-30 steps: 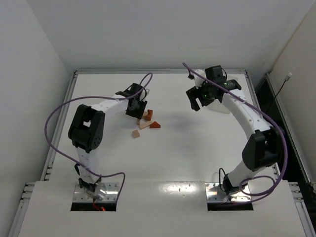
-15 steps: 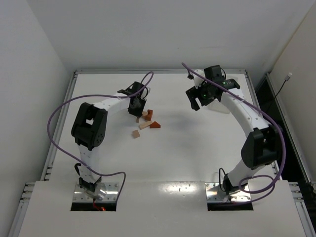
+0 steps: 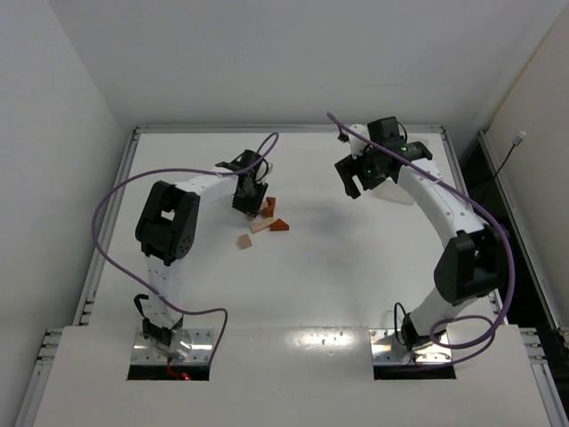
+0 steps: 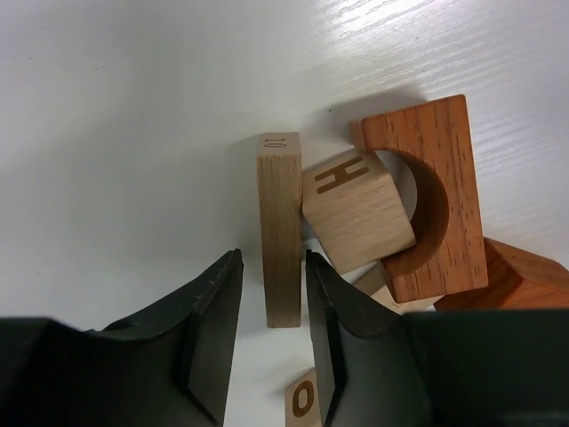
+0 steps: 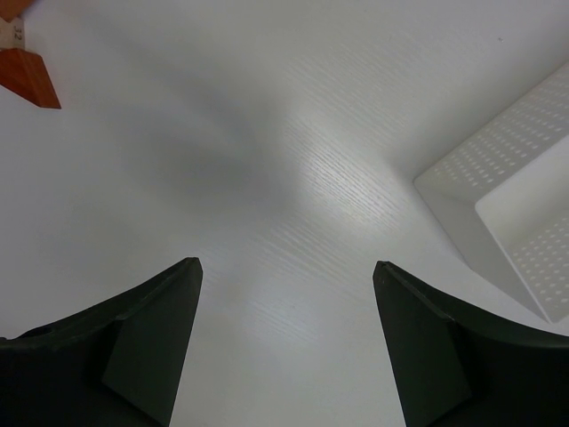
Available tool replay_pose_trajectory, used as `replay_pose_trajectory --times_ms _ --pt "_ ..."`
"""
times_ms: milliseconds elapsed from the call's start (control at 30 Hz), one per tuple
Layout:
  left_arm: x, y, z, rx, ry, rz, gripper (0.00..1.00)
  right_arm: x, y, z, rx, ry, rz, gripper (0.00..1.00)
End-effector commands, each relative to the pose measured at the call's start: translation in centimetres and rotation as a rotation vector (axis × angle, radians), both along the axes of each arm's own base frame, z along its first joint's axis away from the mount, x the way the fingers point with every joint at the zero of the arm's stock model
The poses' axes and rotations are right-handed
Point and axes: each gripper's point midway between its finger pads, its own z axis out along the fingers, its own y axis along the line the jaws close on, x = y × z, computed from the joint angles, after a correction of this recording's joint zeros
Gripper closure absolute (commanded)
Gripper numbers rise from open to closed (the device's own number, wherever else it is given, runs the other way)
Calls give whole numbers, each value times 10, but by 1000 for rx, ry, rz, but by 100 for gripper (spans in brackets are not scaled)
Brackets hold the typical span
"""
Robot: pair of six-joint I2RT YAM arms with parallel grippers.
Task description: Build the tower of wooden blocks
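Left of the middle of the table, in its far half, the wood block tower is so far only a loose huddle of pieces lying flat or leaning on one another; I judge the build barely begun, since I can see no 2 blocks squarely stacked. My left end effector is down among them. Its 2 fingers straddle the near end of a thin tan plank that stands on its long edge, with a strip of bare table showing between the plank and 1 finger, so I read it as parted and not clamped on anything. Just beside the plank a tan cube marked H sits tilted against a reddish-brown arch block, partly filling its hollow. Another reddish-brown piece pokes in at the edge of my left wrist view, and a tan block marked O lies on the near side of my fingers. From above, 1 tan block lies apart on the near side of the huddle, with a reddish wedge on its right side. My right end effector hangs spread wide and grasping nothing over bare table toward the far right corner, beside a white perforated tray. As I see it, nearly everything is left: choose a base, square it up, then set each piece on top, wedge last.
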Motion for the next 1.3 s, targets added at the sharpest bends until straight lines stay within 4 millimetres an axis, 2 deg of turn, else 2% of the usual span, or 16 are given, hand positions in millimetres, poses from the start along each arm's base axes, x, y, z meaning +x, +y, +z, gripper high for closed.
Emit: replay_pose_trajectory --times_ms 0,67,200,333,400,567,700,800,900,1000,1033,1267 --pt "0 -2 4 -15 3 -3 68 12 -1 15 2 -55 -3 25" --pt "0 -2 4 -15 3 -3 68 12 -1 15 2 -55 -3 25" --pt "2 -2 0 -15 3 -3 78 11 -2 12 0 -46 -3 25" --pt "6 -3 -2 -11 2 -12 93 8 -2 16 2 -55 -3 25" --pt "2 -11 -2 -11 2 -30 99 6 -3 12 0 -46 -3 25" --pt "1 -36 3 -7 -22 -114 100 3 -4 16 -3 -59 4 25" --pt "-13 -63 -2 -4 -14 -205 100 1 -5 16 -3 -59 4 25" --pt "-15 -72 1 -16 -19 -246 100 -2 -5 17 -2 -61 4 25" --pt "-36 -75 -5 -5 15 -284 100 -3 -5 25 3 -81 4 25" --pt "-52 -78 -1 -11 23 -311 100 -6 -6 25 3 -81 4 25" --pt "-62 -73 -6 -9 50 -315 100 -10 -7 20 -2 -62 4 25" --pt "-106 -80 -11 -22 89 -388 100 -12 -12 24 14 -68 -3 25"
